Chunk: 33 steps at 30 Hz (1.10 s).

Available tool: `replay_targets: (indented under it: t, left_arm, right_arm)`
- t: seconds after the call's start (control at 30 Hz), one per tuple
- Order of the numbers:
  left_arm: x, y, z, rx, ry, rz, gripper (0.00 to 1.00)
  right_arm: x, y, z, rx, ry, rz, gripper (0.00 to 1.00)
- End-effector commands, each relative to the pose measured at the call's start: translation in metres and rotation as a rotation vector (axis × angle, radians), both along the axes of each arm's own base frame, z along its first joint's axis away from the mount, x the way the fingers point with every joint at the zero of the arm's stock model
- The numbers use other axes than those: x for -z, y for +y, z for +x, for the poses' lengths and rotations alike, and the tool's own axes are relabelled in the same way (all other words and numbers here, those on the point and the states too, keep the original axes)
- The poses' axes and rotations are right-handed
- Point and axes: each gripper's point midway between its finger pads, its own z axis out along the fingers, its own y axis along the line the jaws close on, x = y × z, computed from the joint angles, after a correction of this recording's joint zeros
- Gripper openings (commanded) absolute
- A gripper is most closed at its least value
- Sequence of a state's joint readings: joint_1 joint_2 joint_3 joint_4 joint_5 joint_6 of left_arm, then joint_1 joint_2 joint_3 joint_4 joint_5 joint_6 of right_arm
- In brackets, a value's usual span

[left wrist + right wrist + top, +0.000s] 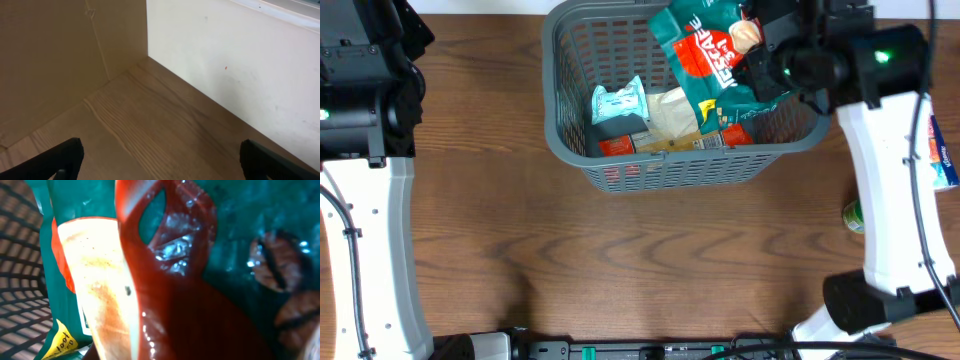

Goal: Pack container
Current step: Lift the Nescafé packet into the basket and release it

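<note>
The dark grey slotted basket (582, 150) stands at the top middle of the table. Inside it lie a light blue packet (618, 103), a cream packet (670, 112) and red boxes (620, 146). My right gripper (760, 52) is over the basket's right side, shut on a green and red coffee bag (705, 55) that hangs tilted over the contents. That bag (165, 280) fills the right wrist view and hides the fingers; the basket wall (20, 255) shows at left. My left gripper (162, 165) is open and empty over bare table, far from the basket.
A small green-lidded jar (854, 215) sits on the table at the right, beside the right arm. A blue and white packet (942, 155) lies at the right edge. The left wrist view shows a cream wall (230, 60) and a cardboard panel (50, 55).
</note>
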<state>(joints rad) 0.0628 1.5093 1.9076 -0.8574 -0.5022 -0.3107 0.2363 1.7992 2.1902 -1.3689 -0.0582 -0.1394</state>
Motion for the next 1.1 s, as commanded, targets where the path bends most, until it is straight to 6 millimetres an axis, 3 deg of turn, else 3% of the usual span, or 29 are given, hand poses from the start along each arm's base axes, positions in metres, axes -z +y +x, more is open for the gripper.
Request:
replay_targets:
  t: [0.0, 0.23, 0.5, 0.53, 0.57, 0.6, 0.67, 0.8, 0.93, 1.07]
  left_arm:
    - [-0.001, 0.004, -0.002, -0.019, 0.003, 0.011, 0.99]
    - [-0.001, 0.004, -0.002, -0.019, 0.003, 0.011, 0.99]
    - [-0.001, 0.004, -0.002, -0.019, 0.003, 0.011, 0.99]
    - [-0.001, 0.004, -0.002, -0.019, 0.003, 0.011, 0.99]
    - [-0.001, 0.004, -0.002, -0.019, 0.003, 0.011, 0.99]
    - [-0.001, 0.004, -0.002, -0.019, 0.003, 0.011, 0.99]
    - [-0.001, 0.004, -0.002, -0.019, 0.003, 0.011, 0.99]
    - [-0.001, 0.004, -0.002, -0.019, 0.003, 0.011, 0.99]
    - [-0.001, 0.004, -0.002, -0.019, 0.003, 0.011, 0.99]
    - [-0.001, 0.004, -0.002, -0.019, 0.003, 0.011, 0.99]
  right_arm:
    - [-0.002, -0.008, 0.009, 0.138, -0.006, 0.021, 0.01]
    - [0.034, -0.006, 0.018, 0.154, 0.096, -0.007, 0.01]
    - [0.036, -0.005, 0.019, 0.153, 0.101, -0.009, 0.02]
    - [0.037, -0.005, 0.019, 0.153, 0.101, -0.010, 0.17]
    - [0.037, -0.005, 0.019, 0.153, 0.101, -0.010, 0.44]
    - [0.037, -0.005, 0.019, 0.153, 0.101, -0.010, 0.64]
    - [0.037, -0.005, 0.019, 0.153, 0.101, -0.010, 0.83]
    - [0.035, -0.006, 0.019, 0.153, 0.097, -0.008, 0.95]
    - [0.031, -0.007, 0.018, 0.157, 0.086, -0.008, 0.96]
    - [0.014, -0.037, 0.022, 0.330, 0.006, -0.069, 0.99]
